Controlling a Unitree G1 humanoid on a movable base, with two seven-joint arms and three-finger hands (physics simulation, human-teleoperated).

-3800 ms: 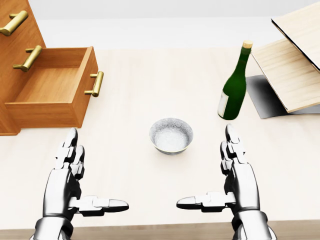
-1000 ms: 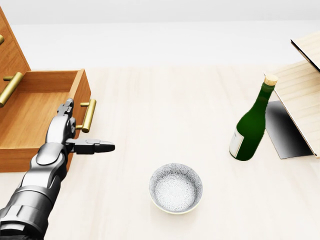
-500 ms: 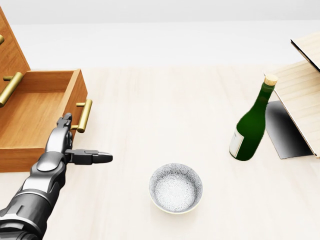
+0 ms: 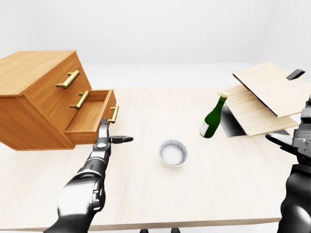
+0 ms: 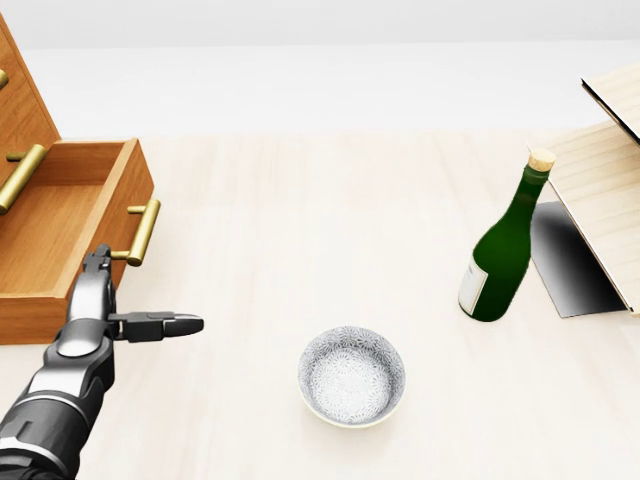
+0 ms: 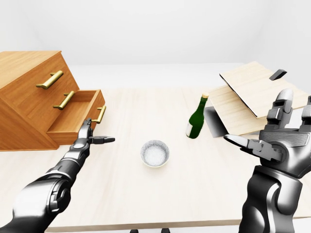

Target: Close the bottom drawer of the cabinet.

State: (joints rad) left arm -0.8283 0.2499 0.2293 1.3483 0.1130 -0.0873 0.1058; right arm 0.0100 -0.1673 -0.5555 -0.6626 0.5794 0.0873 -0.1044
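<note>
The wooden cabinet (image 4: 39, 92) stands at the left of the table. Its bottom drawer (image 5: 60, 230) is pulled partly out, with a brass handle (image 5: 140, 232) on its front. My left hand (image 5: 140, 295) is open, its fingers (image 5: 97, 275) upright against the drawer front just below the handle and its thumb pointing right. My right hand (image 6: 265, 133) is open and empty, raised at the right of the right-eye view, far from the cabinet. It does not show in the head view.
A white bowl (image 5: 352, 375) sits mid-table. A green corked bottle (image 5: 500, 250) stands to its right. Light wooden boards (image 5: 600, 190) lean at the far right. The light wood table (image 5: 300, 200) stretches between the drawer and the bottle.
</note>
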